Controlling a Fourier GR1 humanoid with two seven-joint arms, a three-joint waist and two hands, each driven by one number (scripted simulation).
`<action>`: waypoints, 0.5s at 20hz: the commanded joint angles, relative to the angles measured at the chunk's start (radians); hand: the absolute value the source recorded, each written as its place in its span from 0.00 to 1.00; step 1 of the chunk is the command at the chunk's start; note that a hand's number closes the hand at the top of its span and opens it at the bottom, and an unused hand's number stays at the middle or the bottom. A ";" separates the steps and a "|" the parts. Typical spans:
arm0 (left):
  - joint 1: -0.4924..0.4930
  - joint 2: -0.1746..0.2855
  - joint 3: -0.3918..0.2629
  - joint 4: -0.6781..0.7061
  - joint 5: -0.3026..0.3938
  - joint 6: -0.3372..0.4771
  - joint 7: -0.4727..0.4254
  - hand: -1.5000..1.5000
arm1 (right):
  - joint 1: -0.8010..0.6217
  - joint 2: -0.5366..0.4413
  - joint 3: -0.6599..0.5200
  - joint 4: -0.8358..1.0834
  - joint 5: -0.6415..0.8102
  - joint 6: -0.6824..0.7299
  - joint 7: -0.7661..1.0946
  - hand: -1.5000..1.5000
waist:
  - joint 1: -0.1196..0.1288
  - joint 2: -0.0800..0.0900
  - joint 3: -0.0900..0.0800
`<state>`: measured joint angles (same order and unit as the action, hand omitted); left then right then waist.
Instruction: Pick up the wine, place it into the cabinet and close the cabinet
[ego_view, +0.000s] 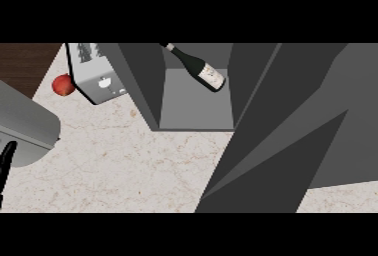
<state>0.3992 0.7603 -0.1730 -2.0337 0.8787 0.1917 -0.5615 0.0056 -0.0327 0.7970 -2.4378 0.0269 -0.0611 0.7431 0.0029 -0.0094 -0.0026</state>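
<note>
Nearest, at the left edge of the speckled beige stone counter (125, 165), a grey forearm ends in the black left hand (7, 160). Only a sliver shows, so open or closed cannot be told. Farther back, the dark glass wine bottle (198, 66) with a pale label lies tilted inside the open grey cabinet (192, 102). A round red apple (64, 85) sits near the far left corner.

A pale, speckled stone counter (125, 165) spreads from 6 to 9 o'clock. At 10 o'clock a dark wood surface (26, 62) borders it. Toward 11 o'clock stands a silver toaster (100, 80), a red apple (64, 85) just beside it.
</note>
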 joint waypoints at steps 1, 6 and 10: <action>0.041 0.034 0.055 -0.049 0.031 -0.024 0.038 0.00 | -0.078 0.031 0.236 -0.013 0.112 -0.104 -0.001 1.00 | 0.007 -0.004 0.000; -0.050 0.020 0.081 0.038 0.052 -0.051 0.072 0.00 | -0.209 0.030 0.242 0.025 0.152 -0.196 0.022 1.00 | -0.007 0.003 -0.001; -0.035 0.013 0.081 -0.019 0.071 -0.050 0.095 0.00 | -0.340 0.027 0.229 0.151 0.165 -0.298 -0.013 1.00 | 0.014 0.003 -0.001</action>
<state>0.3821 0.7757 -0.1058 -2.0364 0.9276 0.1377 -0.4989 -0.1838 -0.1216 0.8777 -2.4043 0.1379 -0.2768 0.7361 0.0114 -0.0075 -0.0035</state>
